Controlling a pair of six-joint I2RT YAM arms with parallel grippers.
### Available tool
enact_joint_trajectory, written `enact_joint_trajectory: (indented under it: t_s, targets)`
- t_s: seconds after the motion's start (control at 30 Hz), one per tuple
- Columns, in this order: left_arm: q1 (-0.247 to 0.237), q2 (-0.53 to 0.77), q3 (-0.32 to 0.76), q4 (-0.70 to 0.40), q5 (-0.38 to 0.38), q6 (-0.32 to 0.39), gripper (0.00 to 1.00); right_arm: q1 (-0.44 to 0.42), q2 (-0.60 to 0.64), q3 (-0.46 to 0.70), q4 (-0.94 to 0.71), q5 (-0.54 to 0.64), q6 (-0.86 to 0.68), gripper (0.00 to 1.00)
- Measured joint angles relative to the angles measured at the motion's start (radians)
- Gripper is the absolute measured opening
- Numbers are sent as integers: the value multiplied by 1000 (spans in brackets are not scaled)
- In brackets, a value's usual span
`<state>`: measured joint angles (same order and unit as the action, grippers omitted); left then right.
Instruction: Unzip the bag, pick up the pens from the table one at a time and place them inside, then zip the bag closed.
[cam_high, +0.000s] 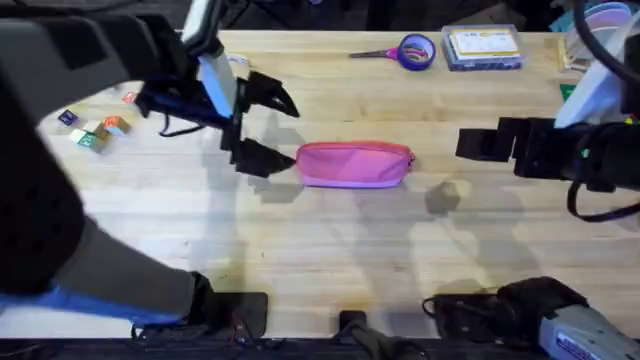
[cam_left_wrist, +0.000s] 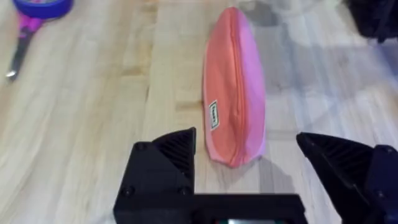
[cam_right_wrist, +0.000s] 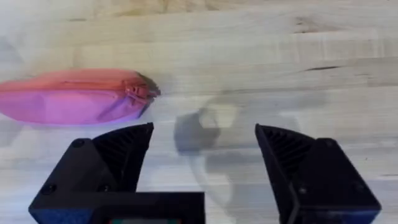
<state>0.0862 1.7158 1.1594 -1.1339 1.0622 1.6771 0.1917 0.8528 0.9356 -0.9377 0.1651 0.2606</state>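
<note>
The bag (cam_high: 355, 164) lay zipped on the middle of the table (cam_high: 330, 250), long axis running left to right, with no pens to be seen on the wood around it. By my reading, either the pens were already inside and the zip drawn, or the unzipping was not yet begun; the frames alone could not settle which. If the zip was still to be worked, the step would go best with one arm pinning an end of the pouch flat while the other took the small pull at the seam's end, drawing along the seam rather than upward so the soft fabric would not bunch. The left gripper (cam_high: 262, 127) hovered just beside the bag's left end, its black fingers spread wide; the right gripper (cam_right_wrist: 204, 155) stood off the bag's right end, apart from it, jaws likewise spread and holding nothing. The right wrist view showed the zip pull (cam_right_wrist: 134, 91) at the pouch's near tip, and the left wrist view a small white label (cam_left_wrist: 214, 115) on the seam. The overhead view gave the purple-handled scissors (cam_high: 405, 51), a clear box (cam_high: 482, 47) and coloured blocks (cam_high: 98, 130) at the table's far edges.
</note>
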Motion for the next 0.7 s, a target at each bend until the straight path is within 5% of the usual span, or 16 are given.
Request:
enact_joint_trajectory:
  t_s: [0.3,0.7]
  targets:
    - [10,-255,4,-23,-162,-210,996,0,-46,0,-36,0,-18,998]
    - [10,-564,4,-27,-335,-686,995,0,-192,0,-36,0,-23,998]
